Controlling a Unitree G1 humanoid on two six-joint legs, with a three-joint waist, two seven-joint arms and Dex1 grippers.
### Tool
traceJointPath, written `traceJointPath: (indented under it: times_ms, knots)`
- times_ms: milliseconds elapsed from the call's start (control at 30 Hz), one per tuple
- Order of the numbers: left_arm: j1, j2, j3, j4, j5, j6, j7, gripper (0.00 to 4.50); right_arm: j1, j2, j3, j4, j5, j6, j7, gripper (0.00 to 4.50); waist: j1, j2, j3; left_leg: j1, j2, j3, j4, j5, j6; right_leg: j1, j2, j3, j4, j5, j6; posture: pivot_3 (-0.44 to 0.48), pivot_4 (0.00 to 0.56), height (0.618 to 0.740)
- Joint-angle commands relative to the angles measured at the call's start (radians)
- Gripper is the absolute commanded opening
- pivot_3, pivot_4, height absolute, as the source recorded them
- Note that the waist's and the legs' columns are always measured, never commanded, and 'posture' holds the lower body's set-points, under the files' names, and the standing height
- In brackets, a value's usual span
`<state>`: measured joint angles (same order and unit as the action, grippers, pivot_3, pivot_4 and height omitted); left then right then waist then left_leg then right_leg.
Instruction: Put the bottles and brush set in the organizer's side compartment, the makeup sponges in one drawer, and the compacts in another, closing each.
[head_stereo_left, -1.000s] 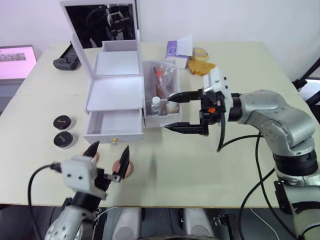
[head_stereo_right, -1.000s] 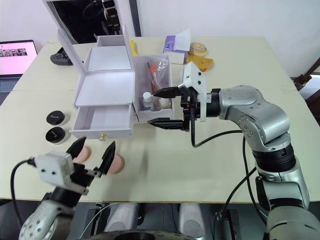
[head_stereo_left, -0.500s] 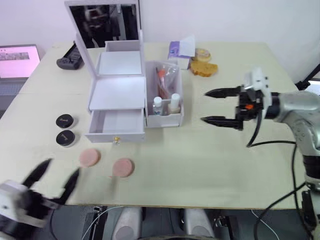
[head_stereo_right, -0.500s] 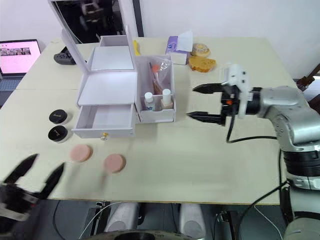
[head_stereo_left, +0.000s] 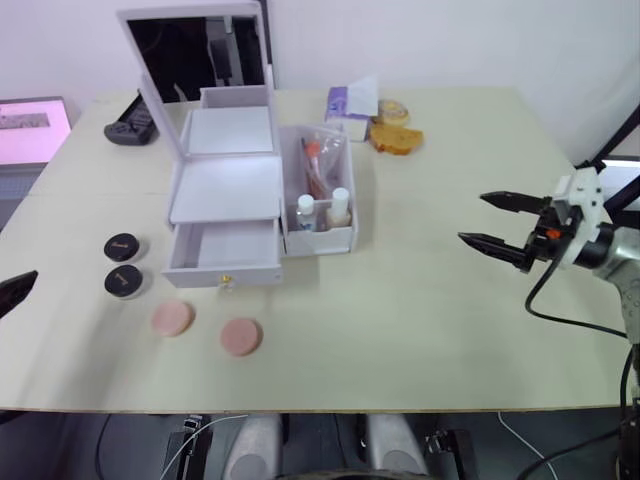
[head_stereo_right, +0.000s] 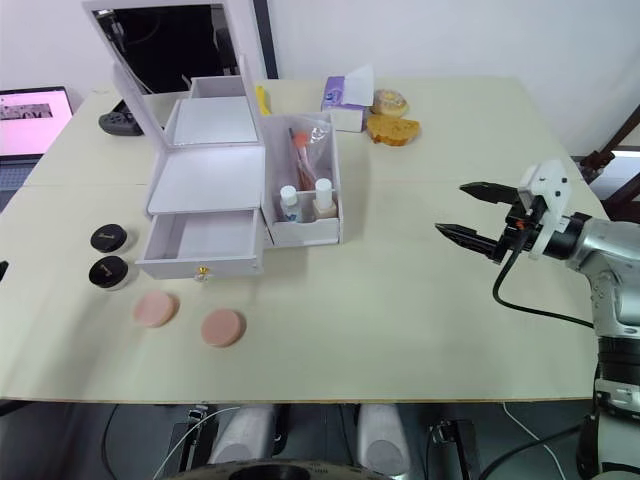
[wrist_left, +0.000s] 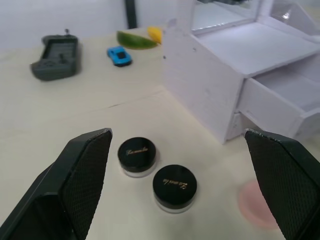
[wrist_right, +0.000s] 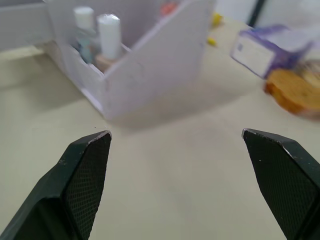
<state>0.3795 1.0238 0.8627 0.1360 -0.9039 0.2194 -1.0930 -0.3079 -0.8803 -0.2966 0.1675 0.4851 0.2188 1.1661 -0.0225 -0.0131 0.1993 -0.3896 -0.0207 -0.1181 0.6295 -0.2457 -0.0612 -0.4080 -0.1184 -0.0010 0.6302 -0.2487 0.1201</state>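
Worktop was a pale cream slab against a white wall, with a seam line running across it level with the organizer. Organizer sat toward the far-left part, mirror lid up, one front drawer pulled out and bare inside. Side compartment formed its right end and held both bottles at the front and the brush set behind them. Two compacts lay left of the open drawer, one nearer than the other. Two makeup sponges lay flat in front of the drawer, apart from each other. Purple tissue pack and a piece of bread sat behind and right of the organizer; a dark controller to its far left. Laptop screen glowed pink past the left edge.

Right hand hovered well right of the organizer, fingers wide, holding nothing. Left hand was fingers wide short of the compacts, empty. Broad bare surface lay right of and in front of the organizer.
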Motion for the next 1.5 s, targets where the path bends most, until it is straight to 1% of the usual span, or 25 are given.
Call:
traceJointPath:
  times_ms: [33,200,367,467,567,600,633,700,733,800,867,933,1033,1167,1267,1333,1400,1500]
  knots:
    - [-0.069,0.018,-0.025,0.041,0.047,0.012,-0.044,4.44,0.036,-0.002,-0.046,0.023,-0.011,-0.064,0.002,4.5,-0.005,0.0,0.0,0.0,0.001,0.0,0.0,0.0,0.0,0.0,0.001,0.0,0.0,0.0,0.0,0.0,0.15,0.74]
    - [-0.13,-0.02,-0.059,0.038,0.096,0.022,-0.066,4.44,0.056,-0.013,-0.06,0.028,-0.005,-0.075,-0.003,4.5,-0.023,0.0,0.0,0.0,0.001,0.001,-0.001,0.0,0.0,-0.001,0.001,0.001,0.0,0.0,0.0,0.0,0.15,0.74]
    - [-0.153,-0.04,-0.046,0.025,0.117,0.047,-0.069,4.44,0.053,-0.01,-0.054,-0.003,0.006,-0.051,-0.005,4.5,-0.021,0.0,0.0,0.001,0.001,0.001,-0.001,0.0,0.0,-0.001,0.001,0.001,0.001,0.001,0.0,0.0,0.15,0.74]
    - [-0.136,-0.061,-0.025,0.005,0.121,0.058,-0.067,4.44,0.03,0.004,-0.025,-0.057,0.022,-0.018,-0.005,4.5,-0.022,0.0,0.0,0.001,0.001,0.001,0.0,0.0,0.0,-0.001,0.001,0.002,0.001,0.001,0.0,0.0,0.15,0.74]
    - [-0.069,-0.115,0.006,-0.068,0.128,0.062,-0.056,4.44,-0.014,0.02,0.021,-0.124,0.041,0.03,-0.003,4.5,-0.025,0.0,0.0,0.001,0.002,0.001,0.0,0.0,0.0,-0.001,0.001,0.002,0.0,0.001,0.0,0.0,0.15,0.74]
    - [-0.044,-0.143,0.025,-0.103,0.113,0.084,-0.03,4.44,-0.031,0.024,0.039,-0.147,0.051,0.054,0.002,4.5,-0.025,0.001,0.0,0.001,0.002,0.002,-0.001,0.0,0.0,-0.001,0.001,0.003,0.0,0.001,0.0,0.0,0.15,0.74]
    - [-0.01,-0.175,0.045,-0.151,0.087,0.117,-0.006,4.44,-0.046,0.025,0.057,-0.173,0.063,0.083,0.01,4.5,-0.025,0.001,0.0,0.001,0.002,0.002,-0.001,0.0,0.0,-0.002,0.001,0.004,0.0,0.001,0.0,0.0,0.15,0.74]
    - [0.082,-0.246,0.063,-0.267,0.074,0.139,0.009,4.44,-0.067,0.016,0.097,-0.229,0.093,0.146,0.041,4.5,-0.021,0.0,0.0,0.001,0.002,0.002,-0.001,0.0,0.0,-0.002,0.001,0.004,0.0,0.001,0.0,0.0,0.15,0.74]
    - [0.126,-0.276,0.062,-0.321,0.08,0.138,0.008,4.44,-0.073,0.012,0.113,-0.254,0.105,0.172,0.052,4.5,-0.021,0.0,0.0,0.0,0.002,0.002,-0.001,0.0,0.0,-0.002,0.001,0.004,0.0,0.001,0.0,0.0,0.15,0.74]
    - [0.216,-0.365,0.048,-0.438,0.07,0.14,0.031,4.44,-0.086,0.0,0.151,-0.313,0.124,0.216,0.082,4.5,-0.016,0.0,0.0,-0.001,0.001,0.002,0.0,0.0,0.0,-0.001,0.0,0.004,-0.001,0.001,0.0,0.0,0.15,0.74]
    - [0.303,-0.44,0.008,-0.525,0.109,0.105,0.024,4.44,-0.101,-0.009,0.176,-0.357,0.138,0.248,0.1,4.5,-0.008,-0.001,0.0,-0.001,0.001,0.003,0.001,0.0,-0.001,-0.001,0.0,0.004,-0.002,0.001,0.0,0.0,0.15,0.74]
    - [0.359,-0.528,-0.034,-0.579,0.145,0.059,0.039,4.44,-0.132,0.001,0.193,-0.386,0.15,0.275,0.094,4.5,0.004,-0.001,0.0,-0.001,0.001,0.003,0.001,0.0,-0.001,-0.001,0.0,0.004,-0.002,0.001,-0.001,0.0,0.15,0.74]
    - [0.407,-0.612,-0.1,-0.647,0.194,0.01,0.068,4.44,-0.167,0.013,0.206,-0.415,0.169,0.313,0.081,4.5,0.014,-0.002,-0.001,-0.001,0.002,0.003,0.002,0.0,-0.001,-0.001,0.0,0.004,-0.002,0.001,-0.002,0.0,0.15,0.74]
    - [0.429,-0.718,-0.263,-0.748,0.313,-0.058,0.152,4.44,-0.186,0.018,0.228,-0.475,0.199,0.371,0.071,4.5,0.016,-0.004,-0.001,-0.002,0.002,0.003,0.003,-0.001,-0.001,0.0,0.0,0.003,-0.004,0.001,-0.002,0.0,0.15,0.74]
    - [0.425,-0.755,-0.416,-0.775,0.447,-0.095,0.219,4.44,-0.206,0.024,0.242,-0.497,0.203,0.396,0.05,4.5,0.014,-0.004,-0.002,-0.003,0.001,0.004,0.003,0.0,-0.001,0.0,0.0,0.003,-0.006,0.002,-0.002,0.0,0.15,0.74]
    - [0.409,-0.767,-0.5,-0.768,0.508,-0.112,0.256,4.44,-0.224,0.017,0.258,-0.505,0.209,0.439,0.036,4.5,0.011,-0.004,-0.002,-0.003,0.001,0.004,0.002,-0.001,-0.001,0.0,0.0,0.003,-0.006,0.002,-0.002,0.0,0.15,0.74]
    - [0.39,-0.758,-0.564,-0.73,0.567,-0.144,0.272,4.44,-0.235,0.004,0.27,-0.517,0.217,0.478,0.034,4.5,0.012,-0.004,-0.002,-0.003,0.001,0.004,0.002,-0.001,0.0,-0.001,0.0,0.003,-0.006,0.002,-0.002,0.0,0.15,0.74]
    - [0.343,-0.748,-0.625,-0.669,0.624,-0.188,0.298,4.44,-0.248,-0.013,0.277,-0.527,0.225,0.504,0.05,4.5,0.013,-0.004,-0.002,-0.003,0.002,0.003,0.002,-0.001,0.0,-0.001,0.0,0.002,-0.006,0.002,-0.002,0.0,0.15,0.74]
